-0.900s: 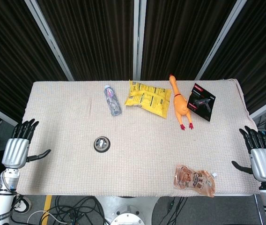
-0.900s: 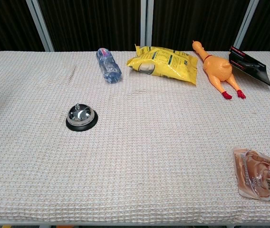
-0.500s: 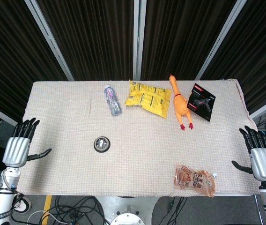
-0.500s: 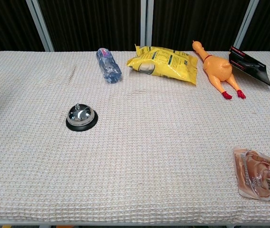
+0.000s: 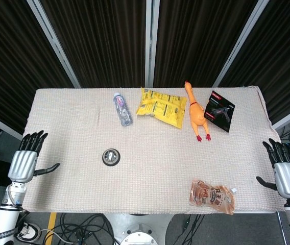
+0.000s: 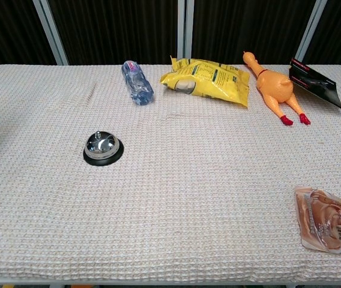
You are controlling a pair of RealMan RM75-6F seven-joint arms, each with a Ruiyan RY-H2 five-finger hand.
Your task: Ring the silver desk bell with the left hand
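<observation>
The silver desk bell (image 5: pixel 111 156) (image 6: pixel 102 147) sits on its black base on the table's left half, untouched. My left hand (image 5: pixel 24 163) hangs open beside the table's left edge, well to the left of the bell, fingers straight and thumb out. My right hand (image 5: pixel 287 174) is open off the table's right edge, far from the bell. Neither hand appears in the chest view.
A beige woven cloth covers the table (image 5: pixel 150 184). Along the back lie a water bottle (image 5: pixel 122 108), a yellow snack bag (image 5: pixel 161 106), a rubber chicken (image 5: pixel 196 115) and a black box (image 5: pixel 220 111). A sealed food packet (image 5: pixel 212 196) lies near the front right.
My left hand has drifted slightly right and down toward the table's front. My right hand has sunk a little. Nothing on the table has moved.
</observation>
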